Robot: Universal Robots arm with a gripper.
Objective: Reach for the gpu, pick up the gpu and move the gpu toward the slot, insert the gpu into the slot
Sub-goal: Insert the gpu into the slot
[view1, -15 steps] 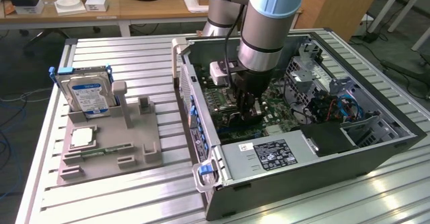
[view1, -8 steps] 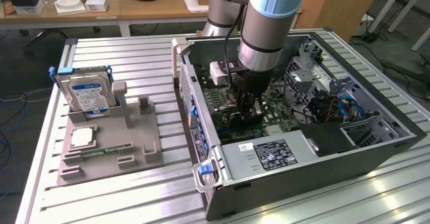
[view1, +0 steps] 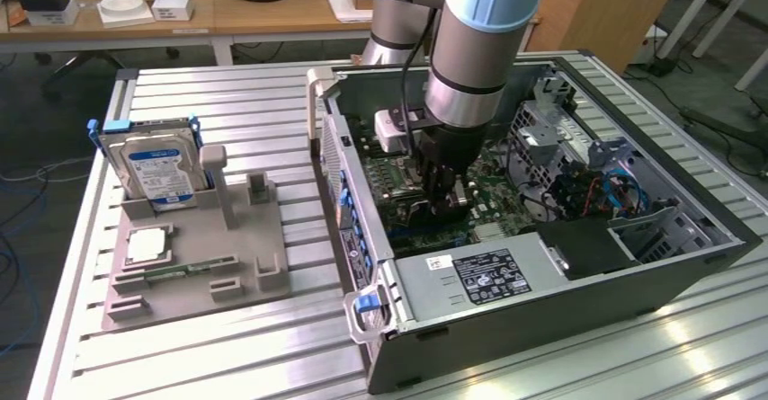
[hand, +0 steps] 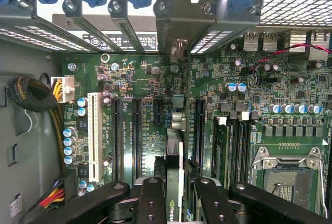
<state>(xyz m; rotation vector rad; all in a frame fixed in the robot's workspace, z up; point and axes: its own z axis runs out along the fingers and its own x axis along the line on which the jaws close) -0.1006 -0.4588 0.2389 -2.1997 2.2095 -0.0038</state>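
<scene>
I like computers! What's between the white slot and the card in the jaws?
In the wrist view, black motherboard slots lie between the white slot and the gpu.

The gpu (hand: 175,162) stands on edge in the gripper (hand: 175,195), inside the computer case (view1: 672,270).

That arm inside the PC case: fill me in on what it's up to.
The arm has its gripper down inside the open case, shut on the gpu, which it holds edge-on over the motherboard. In the wrist view the card runs toward the rear brackets, lined up with the expansion slots; whether it is seated yet can't be told. The hard drive sits on its grey holder beside the case.
</scene>
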